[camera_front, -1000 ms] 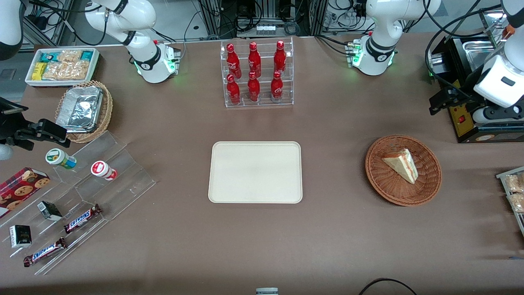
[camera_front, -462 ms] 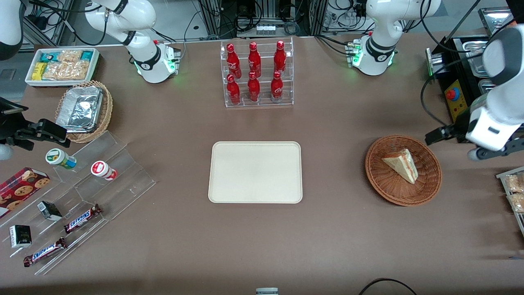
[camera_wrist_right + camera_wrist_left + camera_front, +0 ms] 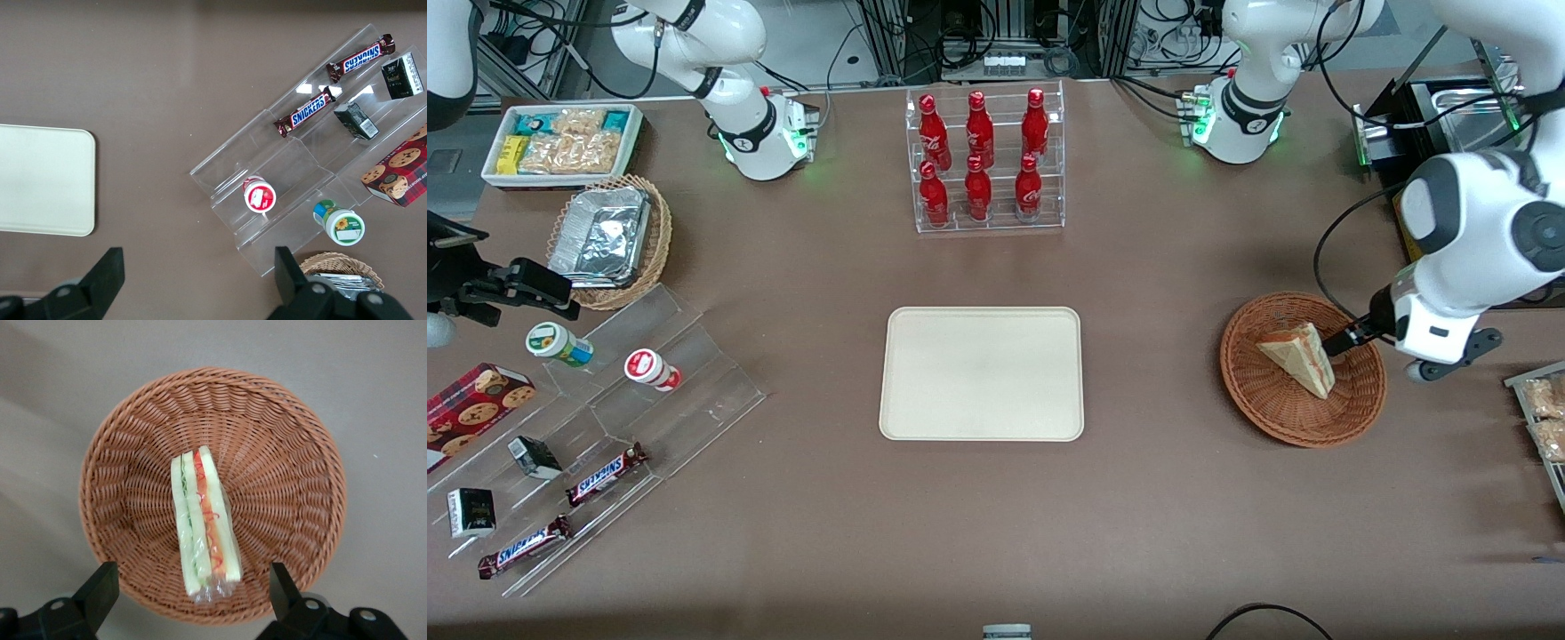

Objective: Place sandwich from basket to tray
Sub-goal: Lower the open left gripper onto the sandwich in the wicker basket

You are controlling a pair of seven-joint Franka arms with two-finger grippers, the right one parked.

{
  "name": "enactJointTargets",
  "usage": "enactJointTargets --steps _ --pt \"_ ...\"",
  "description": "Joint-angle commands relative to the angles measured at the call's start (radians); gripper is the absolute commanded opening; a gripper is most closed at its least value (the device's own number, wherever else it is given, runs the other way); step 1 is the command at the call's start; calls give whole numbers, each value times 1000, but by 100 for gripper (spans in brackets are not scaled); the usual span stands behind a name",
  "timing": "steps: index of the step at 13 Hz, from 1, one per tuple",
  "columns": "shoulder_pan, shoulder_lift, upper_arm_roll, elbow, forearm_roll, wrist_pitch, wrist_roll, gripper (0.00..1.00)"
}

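The pale triangular bread sandwich (image 3: pixel 203 523) lies in the round reddish-brown wicker basket (image 3: pixel 280 453), long axis running twelve to six, centred between the spread, empty fingers (image 3: pixel 100 590) of the left gripper (image 3: pixel 192 587) hovering above it.

Sandwich (image 3: pixel 1299 357): triangular wedge, pale white bread, red and green filling layers at the cut edge, clear wrap around it. Lies in the basket (image 3: pixel 1272 407), roughly centred, resting on the weave, point toward the front camera. Wrist view shows the sandwich (image 3: pixel 203 524) edge-up with its layers showing. Basket (image 3: pixel 293 487): round, shallow, reddish-brown wicker, upright on the brown table, toward the working arm's end. Tray (image 3: pixel 982 373): flat cream rectangle, rounded corners, low rim, mid-table, well apart from the basket, nothing on it.
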Motion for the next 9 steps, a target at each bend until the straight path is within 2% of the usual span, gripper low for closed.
enactJointTargets --steps 1,6,9 --pt "-8 76 -7 -2 -8 90 -135 100" --pt "-17 175 -7 -5 -8 109 -271 100" --pt "-20 218 -7 -23 -7 150 -275 99"
